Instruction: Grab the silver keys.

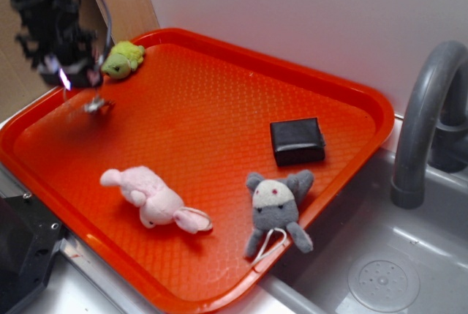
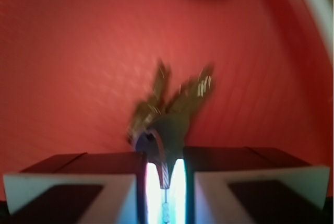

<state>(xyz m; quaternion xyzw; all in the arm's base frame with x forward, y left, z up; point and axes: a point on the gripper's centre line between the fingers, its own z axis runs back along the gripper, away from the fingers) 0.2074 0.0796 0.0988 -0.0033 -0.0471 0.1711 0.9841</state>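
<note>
At the upper left of the exterior view the black gripper (image 1: 69, 72) hangs over the far-left corner of the orange tray (image 1: 219, 109), and the silver keys (image 1: 96, 105) dangle just under it — a small blurred bunch. From the wrist view the claw is pinched on the keys (image 2: 169, 112): the two fingers (image 2: 78, 182) sit close together with the key bunch caught in the narrow gap and fanning out above the red surface. A green plush toy (image 1: 123, 58) lies just right of the gripper. Lower down rest a pink plush toy (image 1: 153, 198) and a grey plush toy (image 1: 276, 208); a black box (image 1: 297, 140) sits toward the right — a grey faucet (image 1: 428, 116) stands beyond the tray's edge
</note>
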